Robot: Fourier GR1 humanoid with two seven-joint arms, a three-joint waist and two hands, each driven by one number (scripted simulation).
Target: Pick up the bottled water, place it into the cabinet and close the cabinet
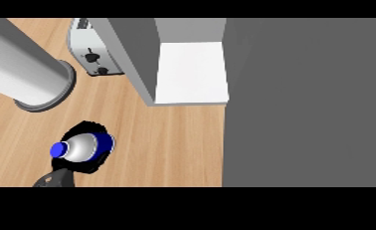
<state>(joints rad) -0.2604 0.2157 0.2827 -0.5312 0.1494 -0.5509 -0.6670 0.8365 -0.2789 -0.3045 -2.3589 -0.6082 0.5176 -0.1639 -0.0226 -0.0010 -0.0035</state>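
The water bottle [86, 146], clear with a blue cap and a blue band, stands upright near the counter's lower left, cap towards me. My left hand [84, 167] is curled round its body, black fingers showing above and below it, and the wrist enters from the lower edge. I cannot tell whether the bottle rests on the wood or is lifted. The cabinet [140, 55] is up and to the right of the bottle, open, with its white shelf [192, 72] bare. Its grey door [301, 104] fills the right side of the view. My right hand does not show.
A large grey cylinder [29, 74] with a flared base stands at the left, just above the bottle. A silver toaster [92, 55] sits against the cabinet's left wall. Bare wooden counter [169, 139] lies between the bottle and the cabinet door.
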